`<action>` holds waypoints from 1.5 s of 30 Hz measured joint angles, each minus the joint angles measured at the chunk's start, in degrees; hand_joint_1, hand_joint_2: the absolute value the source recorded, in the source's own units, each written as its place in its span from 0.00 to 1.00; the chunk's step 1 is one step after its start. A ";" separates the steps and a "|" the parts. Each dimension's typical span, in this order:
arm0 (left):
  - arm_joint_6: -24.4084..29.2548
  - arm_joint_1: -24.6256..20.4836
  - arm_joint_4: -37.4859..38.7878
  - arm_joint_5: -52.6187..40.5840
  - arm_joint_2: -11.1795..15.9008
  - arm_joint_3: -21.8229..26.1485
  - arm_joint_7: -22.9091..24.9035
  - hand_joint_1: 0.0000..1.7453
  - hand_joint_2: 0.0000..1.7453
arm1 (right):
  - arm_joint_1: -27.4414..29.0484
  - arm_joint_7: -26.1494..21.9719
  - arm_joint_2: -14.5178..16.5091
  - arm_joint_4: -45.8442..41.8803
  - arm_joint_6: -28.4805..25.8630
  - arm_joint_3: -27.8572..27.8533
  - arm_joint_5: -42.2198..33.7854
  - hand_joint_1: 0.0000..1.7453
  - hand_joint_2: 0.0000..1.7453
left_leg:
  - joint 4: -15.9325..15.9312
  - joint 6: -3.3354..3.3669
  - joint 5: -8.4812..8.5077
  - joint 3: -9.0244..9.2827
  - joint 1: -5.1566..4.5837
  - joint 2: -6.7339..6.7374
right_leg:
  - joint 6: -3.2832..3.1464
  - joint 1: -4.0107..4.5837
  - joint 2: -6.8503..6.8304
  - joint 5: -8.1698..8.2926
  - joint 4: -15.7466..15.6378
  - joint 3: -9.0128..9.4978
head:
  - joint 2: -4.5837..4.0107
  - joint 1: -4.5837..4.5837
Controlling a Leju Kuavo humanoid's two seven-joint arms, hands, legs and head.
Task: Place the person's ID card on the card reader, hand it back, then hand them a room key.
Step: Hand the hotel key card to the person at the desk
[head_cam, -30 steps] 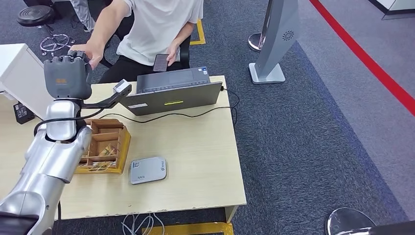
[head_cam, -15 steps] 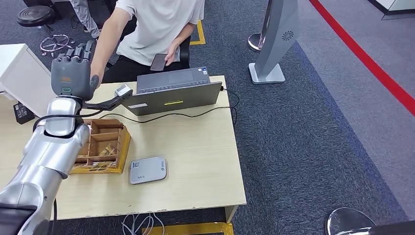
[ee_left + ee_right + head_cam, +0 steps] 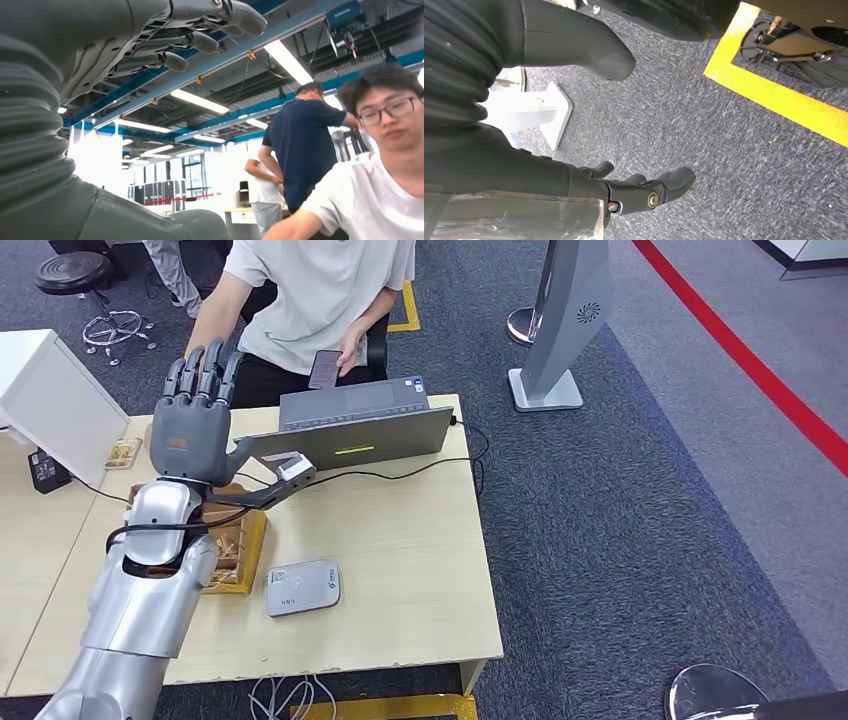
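Over the table (image 3: 400, 570), left hand (image 3: 190, 425) spread, empty; right hand (image 3: 639, 192) loosely open above carpet.

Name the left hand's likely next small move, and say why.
Probably draw the left hand back from the person toward our side of the table: the hand is open and empty above the box, and no card lies on the card reader.

Our left hand (image 3: 190, 430) has swung right from the person's hand (image 3: 152, 436) toward the laptop (image 3: 350, 430), fingers now spread and empty.

Left hand (image 3: 190, 430) partly hides the wooden organiser (image 3: 236, 540).
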 joint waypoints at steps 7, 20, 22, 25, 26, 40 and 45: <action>-0.39 1.39 -3.88 0.23 -0.05 0.00 0.05 0.00 1.00 | 0.05 0.00 0.00 0.00 -0.01 -0.60 0.01 0.00 1.00 | 0.00 -0.03 0.03 0.00 0.03 -0.01 | -0.01 0.04 -0.02 0.01 0.02 0.01 | 0.00 -0.01; -0.39 1.86 -5.47 0.25 -0.04 0.00 0.05 0.00 1.00 | 0.05 -0.01 0.00 0.00 -0.01 -0.85 0.01 0.00 1.00 | 0.00 -0.03 0.02 0.00 0.02 -0.02 | 0.00 0.03 -0.03 0.00 0.02 0.01 | 0.00 -0.01; -0.39 1.87 -5.48 0.25 -0.04 0.00 0.05 0.00 1.00 | 0.05 -0.01 0.00 0.00 -0.01 -0.96 0.01 0.00 1.00 | 0.00 -0.03 0.03 0.00 0.02 -0.02 | 0.00 0.03 -0.03 0.00 0.02 0.01 | 0.00 -0.01; -0.40 1.91 -5.50 0.25 -0.04 0.00 0.05 0.00 1.00 | 0.05 -0.01 0.00 0.00 -0.01 -1.01 0.00 0.00 1.00 | -0.01 -0.03 0.03 -0.01 0.02 -0.02 | 0.00 0.03 -0.03 0.00 0.02 0.02 | 0.00 -0.01; -0.71 2.34 -5.68 0.30 -0.05 0.00 -0.07 0.00 1.00 | 0.03 -0.01 0.00 0.00 -0.10 -1.07 -0.23 0.00 1.00 | -0.03 -0.03 0.01 -0.02 0.01 -0.01 | 0.00 0.03 -0.02 0.00 0.03 0.07 | 0.00 0.01; -0.68 41.38 -23.65 -0.41 6.58 -18.71 11.78 0.00 1.00 | 0.79 -0.31 0.93 -0.02 -4.11 -9.32 -6.88 0.00 1.00 | -0.38 0.23 -0.75 0.82 -0.43 0.49 | 0.15 -0.37 0.38 -0.72 -0.13 0.57 | -0.01 -0.09; -1.10 43.85 -25.43 -0.41 7.21 -18.75 11.05 0.00 1.00 | 0.79 -0.43 0.98 -0.01 -4.06 -9.98 -6.78 0.00 1.00 | -0.38 0.24 -0.73 0.90 -0.41 0.46 | 0.14 -0.36 0.34 -0.71 -0.12 0.67 | -0.02 -0.09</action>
